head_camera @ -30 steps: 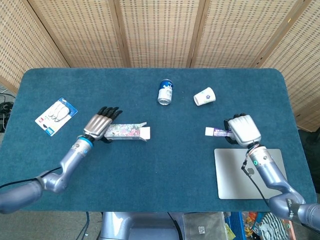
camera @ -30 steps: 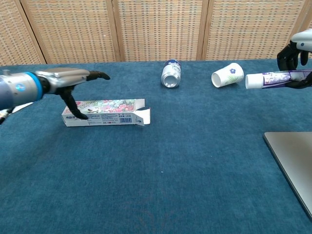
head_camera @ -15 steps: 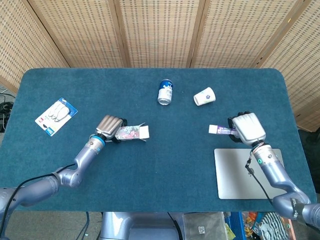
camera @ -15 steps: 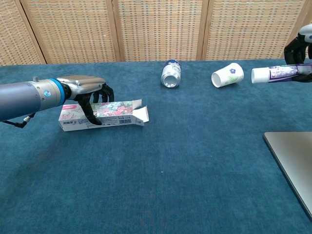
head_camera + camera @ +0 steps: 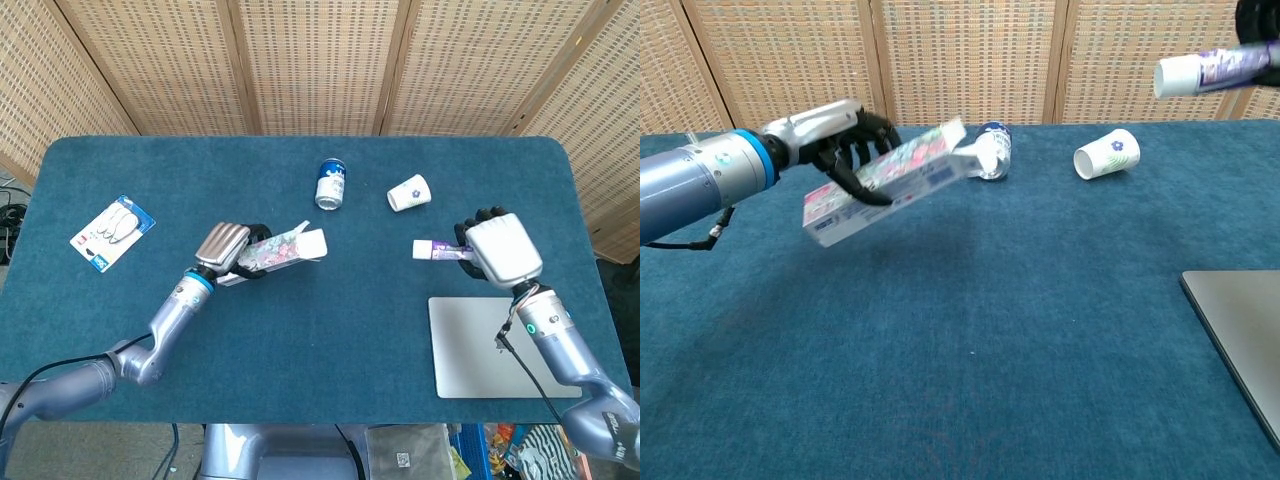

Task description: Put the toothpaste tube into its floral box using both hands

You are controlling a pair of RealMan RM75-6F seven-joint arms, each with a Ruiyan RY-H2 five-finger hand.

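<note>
My left hand (image 5: 226, 247) (image 5: 835, 134) grips the floral box (image 5: 281, 251) (image 5: 890, 178) and holds it off the table, tilted, with its open flap end up and to the right. My right hand (image 5: 498, 250) holds the purple and white toothpaste tube (image 5: 436, 249) (image 5: 1210, 69) in the air, white cap pointing left toward the box. In the chest view only a dark edge of the right hand shows at the top right corner. A wide gap separates the tube and the box.
A blue can (image 5: 330, 184) (image 5: 994, 150) lies at the back centre, with a paper cup (image 5: 409, 193) (image 5: 1107, 154) on its side to the right. A grey laptop (image 5: 490, 346) (image 5: 1240, 330) sits front right. A blister pack (image 5: 112, 232) lies at far left.
The left hand has lifted the floral box off the table and tilted its open end up. The right hand has raised the toothpaste tube higher.
</note>
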